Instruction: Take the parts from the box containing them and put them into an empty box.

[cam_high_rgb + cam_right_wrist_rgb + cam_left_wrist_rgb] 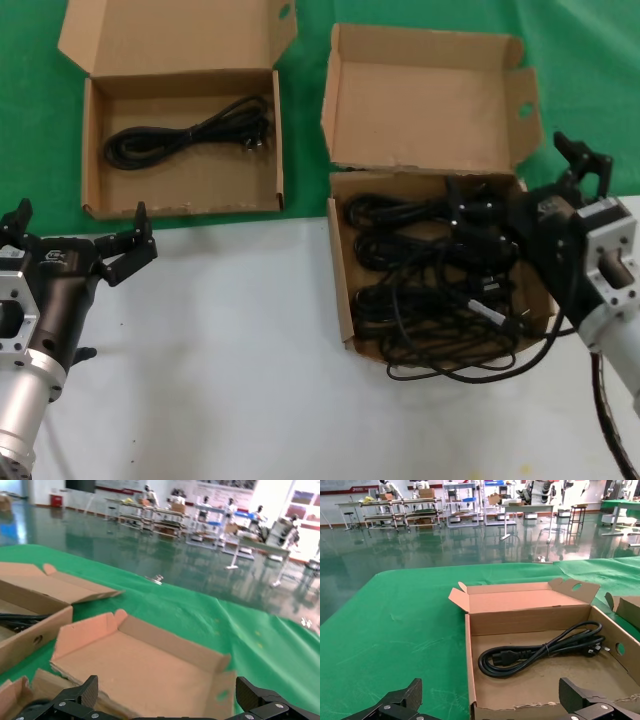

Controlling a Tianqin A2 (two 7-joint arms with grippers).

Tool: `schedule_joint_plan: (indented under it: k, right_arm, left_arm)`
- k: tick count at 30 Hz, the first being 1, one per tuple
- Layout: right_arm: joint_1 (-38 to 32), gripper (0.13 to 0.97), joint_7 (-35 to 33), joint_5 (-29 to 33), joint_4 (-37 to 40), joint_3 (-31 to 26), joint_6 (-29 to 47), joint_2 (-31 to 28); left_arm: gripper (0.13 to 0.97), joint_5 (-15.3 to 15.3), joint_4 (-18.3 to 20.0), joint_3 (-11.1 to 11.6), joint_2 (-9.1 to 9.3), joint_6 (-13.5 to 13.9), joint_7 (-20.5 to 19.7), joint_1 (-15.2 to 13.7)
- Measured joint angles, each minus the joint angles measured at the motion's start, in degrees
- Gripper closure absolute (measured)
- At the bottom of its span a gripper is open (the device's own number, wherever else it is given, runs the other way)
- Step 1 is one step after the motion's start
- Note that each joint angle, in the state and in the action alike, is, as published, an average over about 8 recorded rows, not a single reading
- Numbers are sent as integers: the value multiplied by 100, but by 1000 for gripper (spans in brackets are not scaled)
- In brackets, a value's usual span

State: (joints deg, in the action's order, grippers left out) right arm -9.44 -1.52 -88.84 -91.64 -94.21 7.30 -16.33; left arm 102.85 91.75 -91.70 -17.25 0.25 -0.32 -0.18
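Black power cables [440, 290] lay heaped in the squarish cardboard box [340, 290] on the robot's right, its tall side-flapped lid standing open behind the tray. Several loops had slackened, and one strand trailed over the front wall onto the white table [240, 360]. The right gripper [478, 222] reached down into the pile near the back of the tray; its fingers were apart, not closed on a cord. One coiled cable [190, 135] already rested in the wide, shallow box [92, 150] on the green cloth [30, 120] to the left. The left gripper [75, 240] waited with fingers spread just in front of that box, holding nothing.

The cords appeared light, limp and springy, and likely to drag neighbours along wherever loops crossed. A pinch across the middle of one bundle, where the strands ran together, looked the safest hold; the plug ends seemed harder but prone to snag. A slow, straight lift would probably help the chosen coil shed the tangle around it.
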Motion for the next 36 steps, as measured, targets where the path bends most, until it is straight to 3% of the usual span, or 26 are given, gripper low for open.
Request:
schedule_joint_plan:
  k: [18,36]
  right_arm:
    - [771,129,124,-1165,-3,208,-594,-70]
    - [831,129,134,-1259,-3,224,-643,-76]
  left_arm:
    - [132,23,-6,2,5,-20,26,14]
    - [132,25,-7,2,5,-22,29,15]
